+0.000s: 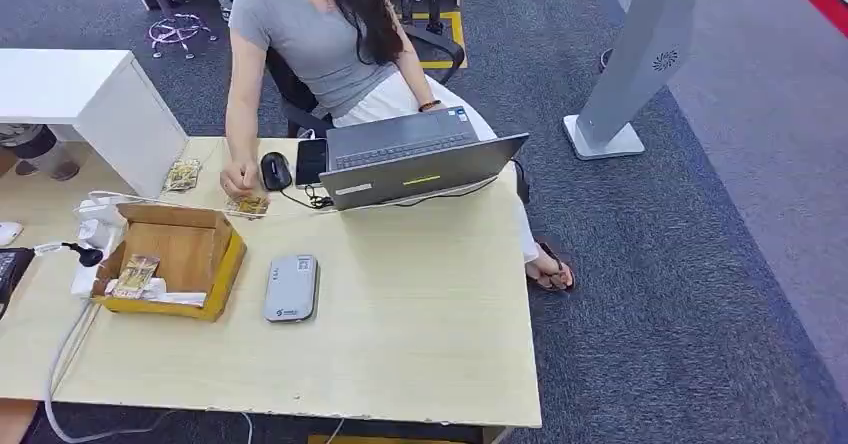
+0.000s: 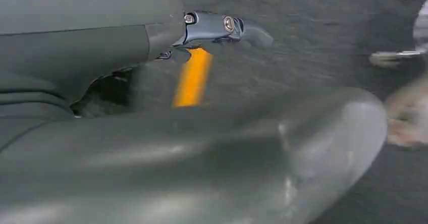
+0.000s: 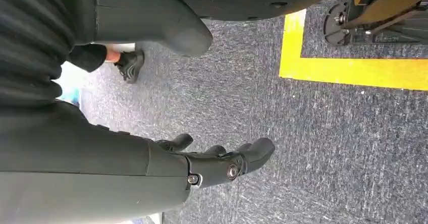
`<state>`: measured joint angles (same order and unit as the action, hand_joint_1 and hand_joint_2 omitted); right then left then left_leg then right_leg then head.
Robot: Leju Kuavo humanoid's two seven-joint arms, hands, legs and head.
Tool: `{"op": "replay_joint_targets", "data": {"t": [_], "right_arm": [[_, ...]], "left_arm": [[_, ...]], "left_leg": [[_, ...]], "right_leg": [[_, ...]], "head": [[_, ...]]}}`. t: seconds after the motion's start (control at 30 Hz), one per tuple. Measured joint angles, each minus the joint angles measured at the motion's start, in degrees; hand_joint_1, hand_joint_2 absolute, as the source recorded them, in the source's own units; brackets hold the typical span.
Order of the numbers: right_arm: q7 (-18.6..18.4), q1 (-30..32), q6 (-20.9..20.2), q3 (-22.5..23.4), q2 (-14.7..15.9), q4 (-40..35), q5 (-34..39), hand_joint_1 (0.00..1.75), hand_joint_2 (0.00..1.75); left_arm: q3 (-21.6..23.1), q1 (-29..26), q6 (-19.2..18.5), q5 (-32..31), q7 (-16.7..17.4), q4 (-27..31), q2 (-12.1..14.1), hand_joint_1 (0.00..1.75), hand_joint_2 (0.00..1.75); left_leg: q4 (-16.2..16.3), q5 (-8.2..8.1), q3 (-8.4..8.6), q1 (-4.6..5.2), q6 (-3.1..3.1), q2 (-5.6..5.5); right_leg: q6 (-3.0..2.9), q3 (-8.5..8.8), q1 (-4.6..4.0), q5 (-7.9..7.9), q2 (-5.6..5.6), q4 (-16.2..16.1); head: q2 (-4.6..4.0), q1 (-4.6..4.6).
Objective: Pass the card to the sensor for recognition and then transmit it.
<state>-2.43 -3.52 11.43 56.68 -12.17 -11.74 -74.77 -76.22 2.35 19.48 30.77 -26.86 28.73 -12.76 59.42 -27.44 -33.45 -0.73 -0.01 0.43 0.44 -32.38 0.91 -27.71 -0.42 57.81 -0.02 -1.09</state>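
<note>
Your card lies inside the open cardboard box at the left part of the wooden desk, against the box's left inner wall. The grey sensor lies flat on the desk just right of the box, apart from it.

A second card sits on the desk behind the box, under the fingers of a seated person's hand. A small stack of similar cards lies further left, near the white cabinet. Just right of that hand is a black mouse, then an open laptop with its screen tilted far back. A white power strip with cables lies at the desk's left edge, beside the box.

Your left hand shows in its wrist view over dark carpet crossed by a yellow floor stripe. The picture is blurred; one finger reaches out straight, nothing seen in it, but whether the hand is spread or closed you cannot tell.

Your right hand hangs over grey carpet near an angle of yellow tape. Its fingers are loosely extended and apart, holding nothing.
</note>
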Motion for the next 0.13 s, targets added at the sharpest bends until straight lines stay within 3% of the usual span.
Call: {"op": "replay_joint_targets", "data": {"t": [0.1,0.13], "right_arm": [[0.9,0.1,-0.3,0.0,0.0,0.0,0.6,0.0,0.0],[1.2,0.1,-0.5,0.0,0.0,0.0,1.0,0.0,1.75]], "left_arm": [[0.0,1.0,-1.1,-1.9,2.0,-5.3,1.2,0.0,0.0],[0.1,1.1,-2.2,-2.8,2.4,-6.4,1.7,0.0,0.0]], "left_leg": [[0.0,0.03,0.01,-0.02,0.03,0.01],[0.0,0.03,0.02,-0.02,0.03,0.02]], "right_leg": [[-0.01,0.0,-0.02,0.01,0.01,0.0],[-0.01,-0.01,-0.02,0.01,0.02,0.0]], "head": [[0.0,0.02],[0.0,0.02]]}}
